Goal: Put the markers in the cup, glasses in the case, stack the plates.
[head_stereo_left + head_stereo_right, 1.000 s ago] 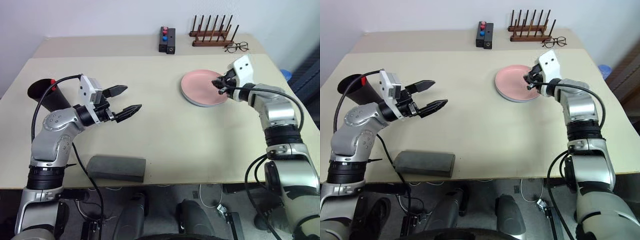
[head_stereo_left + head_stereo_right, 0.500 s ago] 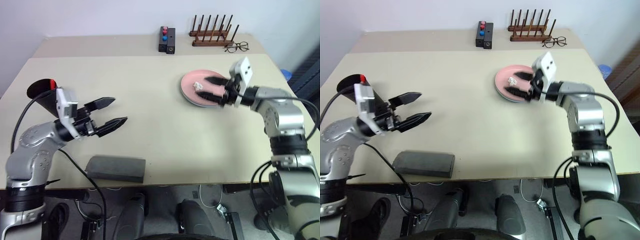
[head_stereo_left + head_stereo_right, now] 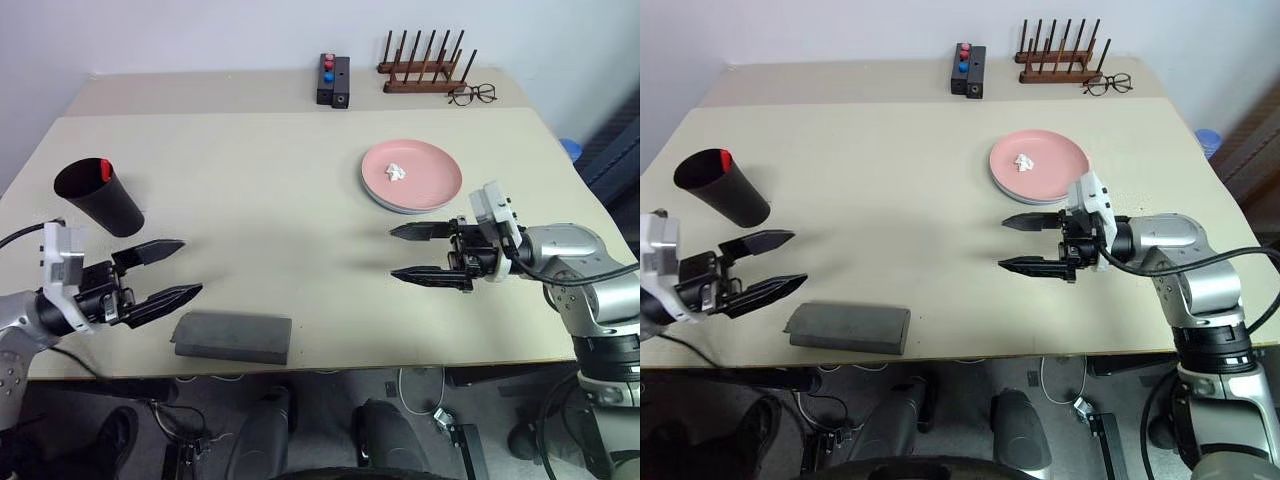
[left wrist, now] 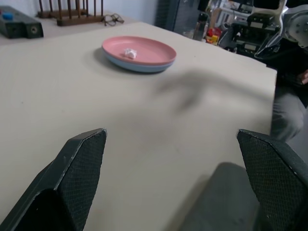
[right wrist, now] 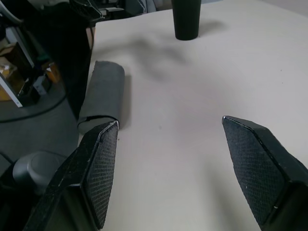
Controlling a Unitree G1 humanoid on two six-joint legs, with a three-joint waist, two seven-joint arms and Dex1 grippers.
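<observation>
On the beige counter (image 3: 280,200), the round pink plate (image 3: 412,175) sits stacked on the light blue plate (image 4: 137,67) at far right, a small white crumpled scrap (image 3: 396,172) lying on it. The tall black tapered cup (image 3: 98,196), a red marker cap (image 3: 104,166) showing at its rim, stands at left, and the closed grey felt case (image 3: 232,337) lies at the near edge. The left hand (image 3: 166,268) and right hand (image 3: 412,251) hover with fingers spread, holding nothing.

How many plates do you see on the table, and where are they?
2. The pink plate lies on top of the light blue plate, whose rim shows beneath it, at the table's far right part. A small white scrap rests on the pink one.
</observation>
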